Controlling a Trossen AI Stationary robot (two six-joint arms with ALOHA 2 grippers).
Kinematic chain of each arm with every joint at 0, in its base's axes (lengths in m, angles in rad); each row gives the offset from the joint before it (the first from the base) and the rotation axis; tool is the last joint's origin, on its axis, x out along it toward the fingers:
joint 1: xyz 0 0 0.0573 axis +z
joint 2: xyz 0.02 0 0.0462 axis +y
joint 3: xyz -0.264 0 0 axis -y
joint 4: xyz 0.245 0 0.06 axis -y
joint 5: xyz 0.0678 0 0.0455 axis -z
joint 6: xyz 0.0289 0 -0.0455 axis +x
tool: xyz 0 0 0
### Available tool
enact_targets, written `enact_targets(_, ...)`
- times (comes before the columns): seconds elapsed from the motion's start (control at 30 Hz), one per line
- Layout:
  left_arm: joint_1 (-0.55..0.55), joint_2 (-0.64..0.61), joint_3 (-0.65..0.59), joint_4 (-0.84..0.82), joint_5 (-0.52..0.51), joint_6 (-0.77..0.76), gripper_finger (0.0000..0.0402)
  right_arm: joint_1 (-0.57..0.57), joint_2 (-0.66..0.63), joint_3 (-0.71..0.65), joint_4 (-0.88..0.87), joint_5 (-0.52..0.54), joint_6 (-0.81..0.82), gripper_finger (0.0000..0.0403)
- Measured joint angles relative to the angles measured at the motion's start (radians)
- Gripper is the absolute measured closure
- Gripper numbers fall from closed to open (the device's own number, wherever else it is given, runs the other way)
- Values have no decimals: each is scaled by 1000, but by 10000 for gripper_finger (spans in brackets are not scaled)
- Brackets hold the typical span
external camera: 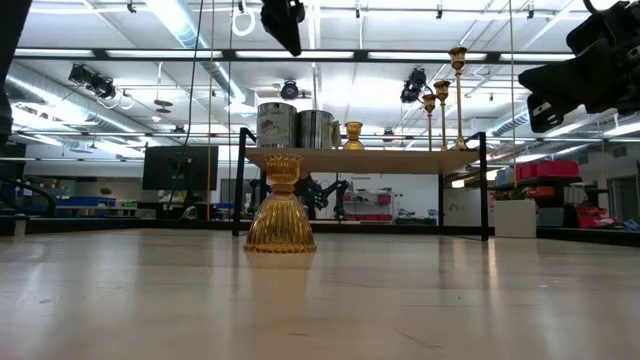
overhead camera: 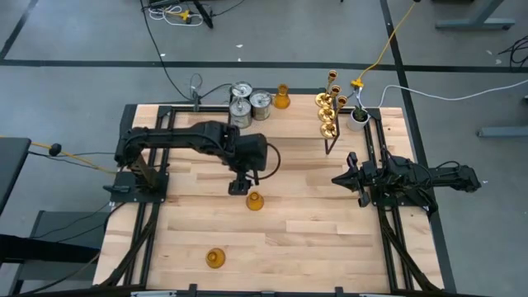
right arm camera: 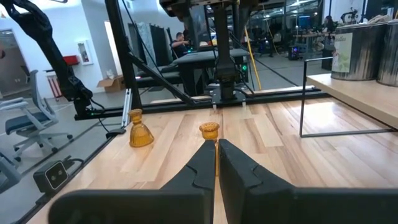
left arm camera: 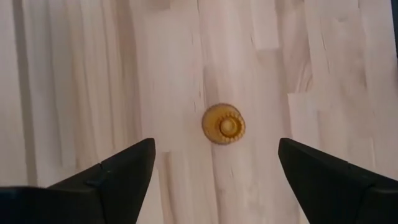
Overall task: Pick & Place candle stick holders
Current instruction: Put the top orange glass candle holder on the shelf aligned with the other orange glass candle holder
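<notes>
One amber bell-shaped holder point(overhead camera: 255, 200) stands upright on its wide base at the table's middle. My left gripper point(overhead camera: 239, 188) hangs open above it, a little to its left and touching nothing. The left wrist view looks down on the holder point(left arm camera: 224, 124) beyond the spread fingers point(left arm camera: 216, 144). A second amber holder point(overhead camera: 215, 258) stands near the front edge and is out of the low view point(external camera: 280, 215). My right gripper point(overhead camera: 337, 177) is shut and empty at the table's right, pointing left point(right arm camera: 216, 152).
A raised shelf point(overhead camera: 297, 115) at the far edge carries three silvery cylinders point(overhead camera: 250, 102), one amber holder point(overhead camera: 282, 97) and the brass holders point(overhead camera: 328, 106). A white pot with a plant point(overhead camera: 357, 117) stands at its right end. Bare wood lies between the two arms.
</notes>
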Motion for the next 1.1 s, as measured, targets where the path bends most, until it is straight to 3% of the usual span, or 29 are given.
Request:
enact_targets(0.13, -16, -1, -19, -8, 0, -17, 51, 0, 0, 0, 0, 0, 0, 382)
enact_targets(0.37, -39, -24, -170, 69, 1, -60, 51, 0, 0, 0, 0, 0, 0, 382)
enact_targets(0.87, -88, -60, -453, 486, 37, -55, 50, 0, 0, 0, -1, 0, 0, 382)
enact_targets(1.1, -95, -57, -540, 559, 21, -63, 50, 0, 0, 0, -1, 0, 0, 382)
